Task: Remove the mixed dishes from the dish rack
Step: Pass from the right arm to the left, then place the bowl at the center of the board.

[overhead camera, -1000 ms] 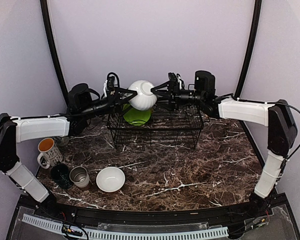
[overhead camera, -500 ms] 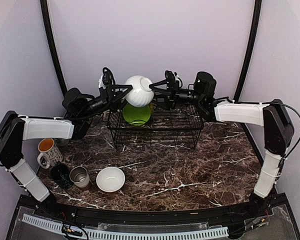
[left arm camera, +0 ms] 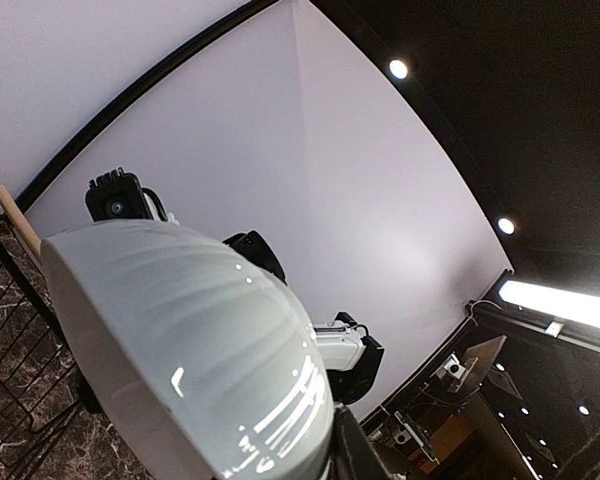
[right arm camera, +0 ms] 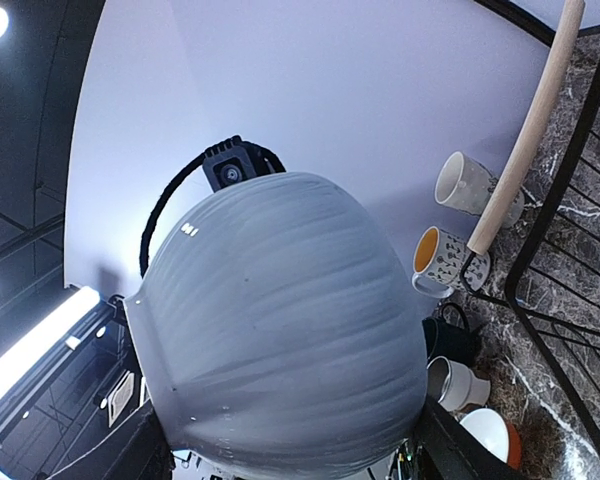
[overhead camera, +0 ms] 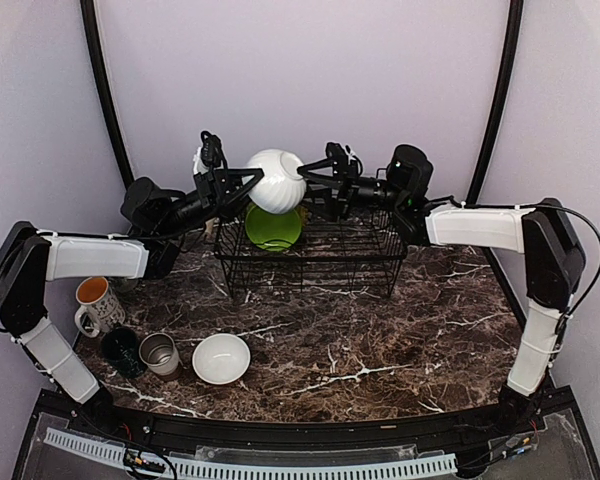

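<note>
A white ribbed bowl (overhead camera: pixel 276 181) hangs in the air above the black wire dish rack (overhead camera: pixel 310 262), held from both sides. My left gripper (overhead camera: pixel 242 183) is shut on its left rim; in the left wrist view the bowl (left arm camera: pixel 180 340) fills the frame with one finger (left arm camera: pixel 355 455) against it. My right gripper (overhead camera: pixel 306 180) holds the right side of the bowl (right arm camera: pixel 280 320), its fingers (right arm camera: pixel 450 445) straddling the body. A lime-green plate (overhead camera: pixel 273 230) stands in the rack below.
On the table's left sit a patterned mug (overhead camera: pixel 98 303), a dark green mug (overhead camera: pixel 120 350), a steel cup (overhead camera: pixel 160 353) and a white bowl (overhead camera: pixel 221 358). The rack's wooden handle (right arm camera: pixel 525 140) lies close to the right gripper. Purple walls close in behind.
The left gripper has closed onto the bowl's rim. Both arms and the bowl have risen slightly and shifted left above the rack.
</note>
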{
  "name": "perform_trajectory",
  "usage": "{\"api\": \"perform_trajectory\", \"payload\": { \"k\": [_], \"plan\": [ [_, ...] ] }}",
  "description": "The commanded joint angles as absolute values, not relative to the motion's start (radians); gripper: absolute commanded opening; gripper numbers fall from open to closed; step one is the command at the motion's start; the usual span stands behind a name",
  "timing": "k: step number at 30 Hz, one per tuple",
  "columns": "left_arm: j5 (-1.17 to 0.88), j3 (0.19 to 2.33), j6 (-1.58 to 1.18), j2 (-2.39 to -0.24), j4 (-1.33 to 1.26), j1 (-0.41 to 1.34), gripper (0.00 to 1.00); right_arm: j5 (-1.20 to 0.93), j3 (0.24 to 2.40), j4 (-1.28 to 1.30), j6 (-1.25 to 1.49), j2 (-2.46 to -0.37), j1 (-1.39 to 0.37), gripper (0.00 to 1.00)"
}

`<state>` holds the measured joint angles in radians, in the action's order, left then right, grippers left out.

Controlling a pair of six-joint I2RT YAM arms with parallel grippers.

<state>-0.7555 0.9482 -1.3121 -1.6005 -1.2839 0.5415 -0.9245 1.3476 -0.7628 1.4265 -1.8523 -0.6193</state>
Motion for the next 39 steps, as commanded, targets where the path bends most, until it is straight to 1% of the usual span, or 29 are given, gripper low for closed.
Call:
{"api": "perform_trajectory", "payload": {
  "k": [1, 4, 6, 7, 12, 15, 17, 18, 19, 20, 21, 24, 27, 30, 34, 39],
  "plan": [
    [-0.743, 0.959, -1.345, -1.566, -1.286, 0.557, 0.02, -0.9, 1.339, -0.818, 1.366, -1.873, -0.619, 0.68],
    [-0.741, 0.957, -1.335, -1.548, -1.26, 0.558, 0.01, -0.9, 1.332, -0.8, 1.342, -1.868, -0.617, 0.79],
    [-0.739, 0.954, -1.315, -1.52, -1.229, 0.56, 0.01, -0.894, 1.315, -0.791, 1.32, -1.854, -0.612, 0.93],
    [-0.738, 0.951, -1.301, -1.512, -1.221, 0.56, 0.01, -0.891, 1.308, -0.776, 1.302, -1.848, -0.609, 0.98],
    [-0.727, 0.932, -1.261, -1.441, -1.146, 0.56, 0.01, -0.883, 1.287, -0.679, 1.209, -1.809, -0.582, 0.99],
    [-0.718, 0.933, -1.183, -1.404, -1.032, 0.559, 0.01, -0.838, 1.288, -0.532, 1.1, -1.772, -0.562, 0.99],
    [-0.694, 0.937, -1.105, -1.371, -0.827, 0.561, 0.01, -0.805, 1.292, -0.428, 1.033, -1.753, -0.551, 0.99],
    [-0.675, 0.95, -1.075, -1.353, -0.768, 0.565, 0.01, -0.787, 1.292, -0.385, 1.004, -1.744, -0.546, 0.99],
    [-0.662, 0.96, -1.011, -1.344, -0.633, 0.568, 0.01, -0.767, 1.294, -0.327, 0.963, -1.734, -0.544, 0.99],
    [-0.629, 0.984, -0.974, -1.328, -0.561, 0.579, 0.01, -0.745, 1.298, -0.29, 0.936, -1.721, -0.541, 0.99],
    [-0.611, 0.998, -0.896, -1.322, -0.416, 0.588, 0.01, -0.714, 1.304, -0.238, 0.899, -1.707, -0.539, 0.99],
    [-0.48, 1.071, -0.709, -1.292, -0.163, 0.658, 0.01, -0.608, 1.324, -0.069, 0.768, -1.648, -0.534, 0.99],
    [-0.37, 1.118, -0.602, -1.277, 0.069, 0.756, 0.01, -0.507, 1.353, 0.073, 0.664, -1.606, -0.531, 0.99],
    [-0.279, 1.131, -0.541, -1.277, 0.17, 0.825, 0.01, -0.435, 1.366, 0.152, 0.589, -1.572, -0.527, 0.99],
    [-0.162, 1.135, -0.498, -1.299, 0.32, 0.939, 0.01, -0.399, 1.354, 0.172, 0.556, -1.538, -0.511, 0.99],
    [-0.069, 1.164, -0.48, -1.38, 0.388, 1.092, 0.01, -0.389, 1.348, 0.175, 0.543, -1.529, -0.508, 0.99]
  ]
}}
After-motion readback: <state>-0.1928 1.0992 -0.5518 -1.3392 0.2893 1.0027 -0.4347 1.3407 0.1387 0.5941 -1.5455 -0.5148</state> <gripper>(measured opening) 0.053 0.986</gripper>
